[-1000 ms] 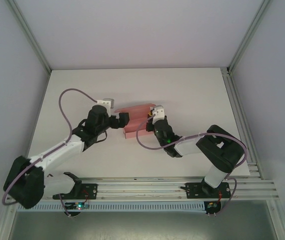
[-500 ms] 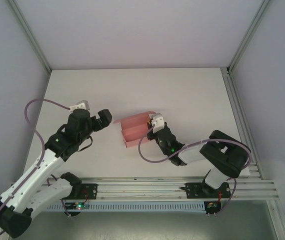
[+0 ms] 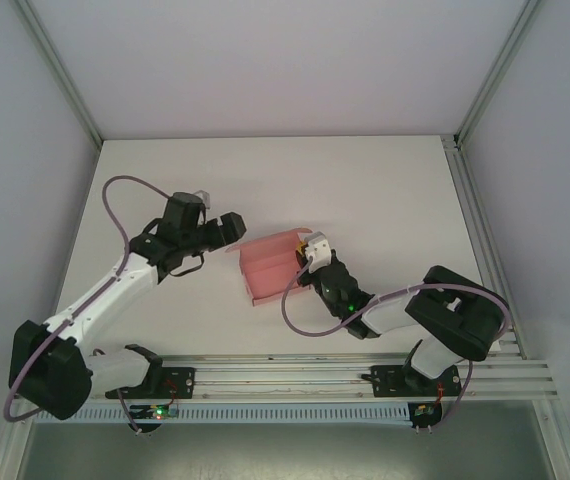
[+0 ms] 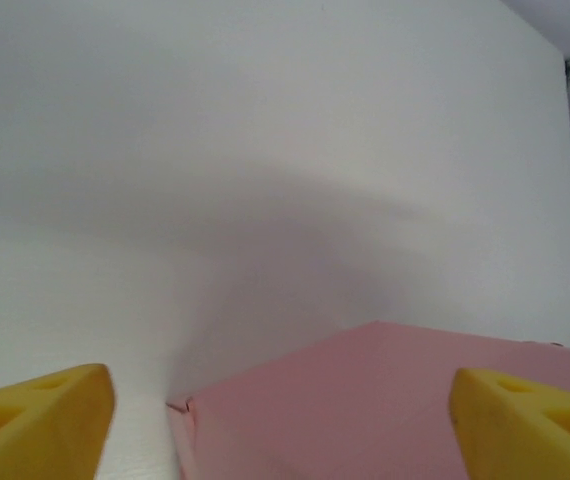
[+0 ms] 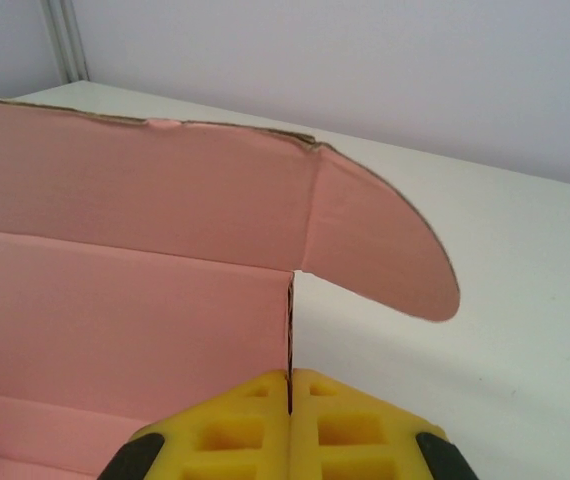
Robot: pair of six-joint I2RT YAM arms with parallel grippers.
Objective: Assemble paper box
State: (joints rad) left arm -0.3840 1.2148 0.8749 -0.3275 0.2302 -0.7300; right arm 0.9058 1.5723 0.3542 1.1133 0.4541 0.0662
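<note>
One pink box (image 3: 268,265) laid on one white worktop (image 3: 365,190), one wall pinched by right pincer (image 5: 290,398), left pincer (image 3: 233,228) spread wide beside it

pink paper box (image 3: 270,265), half-folded, mid-table

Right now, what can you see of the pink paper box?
The paper box is thin pink card, half folded, with raised walls and a rounded flap sticking out. It rests on the white table. The right pincer is shut on one upright wall's edge; the open left pincer hovers by its left end.
</note>
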